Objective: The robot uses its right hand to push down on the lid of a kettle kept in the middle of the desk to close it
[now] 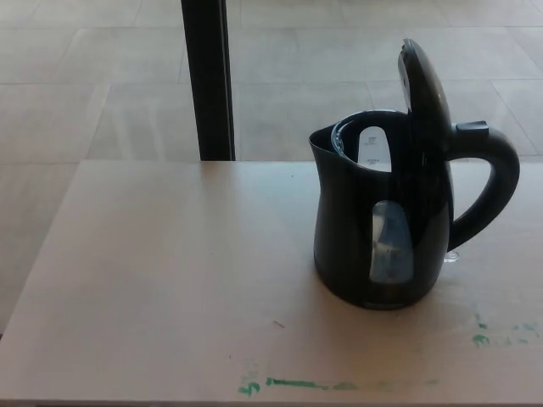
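A black kettle (382, 229) stands on the pale counter (170, 280), right of the middle, with its spout turned left and its handle (496, 182) curving out to the right. Its lid (424, 93) is swung up nearly vertical on the hinge above the handle, leaving the mouth open. That hinge side faces right, which I'd guess suits a push from the right arm. Neither robot hand is anywhere in sight, so I can't tell whether their fingers are apart or together. Nothing has touched the lid yet. A dark post (208, 80) rises behind the counter, and green paint smears (297, 384) mark its front edge.
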